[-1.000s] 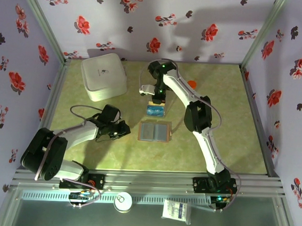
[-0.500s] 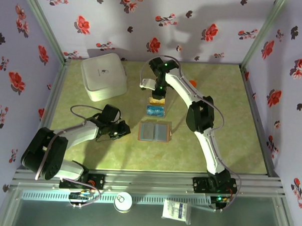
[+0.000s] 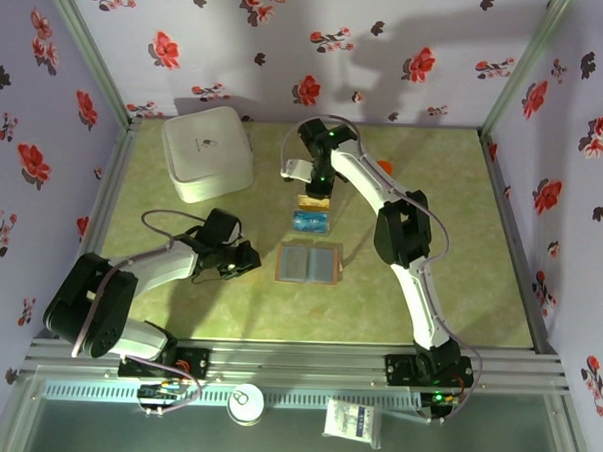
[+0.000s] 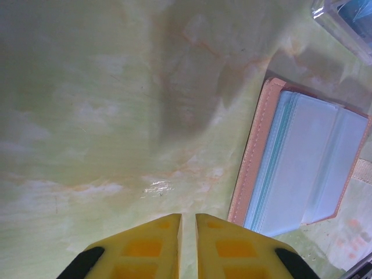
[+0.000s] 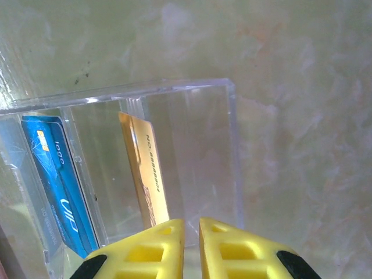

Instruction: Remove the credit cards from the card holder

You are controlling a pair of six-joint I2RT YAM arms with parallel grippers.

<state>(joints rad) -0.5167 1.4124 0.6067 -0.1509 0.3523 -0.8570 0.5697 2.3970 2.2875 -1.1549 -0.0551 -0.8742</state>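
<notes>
The tan card holder (image 3: 309,263) lies open on the green table, its blue-grey pockets up; its left edge shows in the left wrist view (image 4: 308,168). A clear plastic box (image 3: 311,214) behind it holds two credit cards: a blue card (image 5: 58,192) and a yellowish card (image 5: 145,174) leaning upright in separate slots. My right gripper (image 5: 192,224) hovers over the box's far edge, jaws almost together with nothing between them. To the left of the card holder, my left gripper (image 4: 188,218) points at bare table, shut and empty.
A big white square container (image 3: 208,152) stands at the back left. A small orange object (image 3: 383,167) sits behind the right arm. Flowered walls close in the table on three sides. The clear box's corner (image 4: 343,23) lies just beyond the card holder.
My right gripper has drawn back slightly from the clear box, and the yellowish card now stands free in it. The left arm has not moved.
</notes>
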